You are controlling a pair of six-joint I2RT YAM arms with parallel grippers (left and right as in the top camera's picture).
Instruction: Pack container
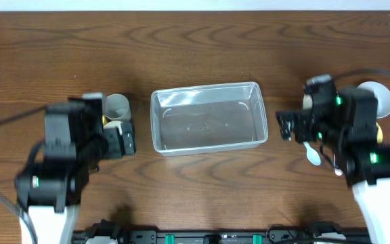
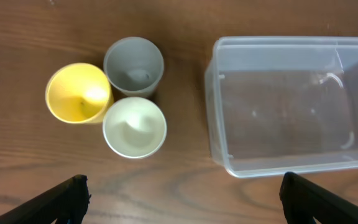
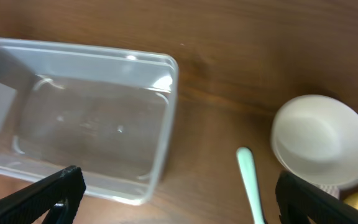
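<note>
The clear plastic container (image 1: 157,125) sits empty at the table's middle. It also shows in the left wrist view (image 2: 209,99) and the right wrist view (image 3: 170,106). My left gripper (image 1: 127,139) is open and empty above three cups just left of the container, its fingers wide apart (image 2: 182,202). A yellow cup (image 2: 78,93), a grey cup (image 2: 133,64) and a white cup (image 2: 134,127) stand clustered below it. My right gripper (image 1: 286,127) is open and empty (image 3: 179,199) just right of the container. A pale green spoon (image 3: 250,183) and a white bowl (image 3: 322,140) lie right of it.
The grey cup (image 1: 117,106) shows in the overhead view; the left arm hides the other cups. The white bowl (image 1: 379,98) and spoon (image 1: 311,154) sit by the right arm, with a yellow item (image 1: 379,132) partly hidden behind it.
</note>
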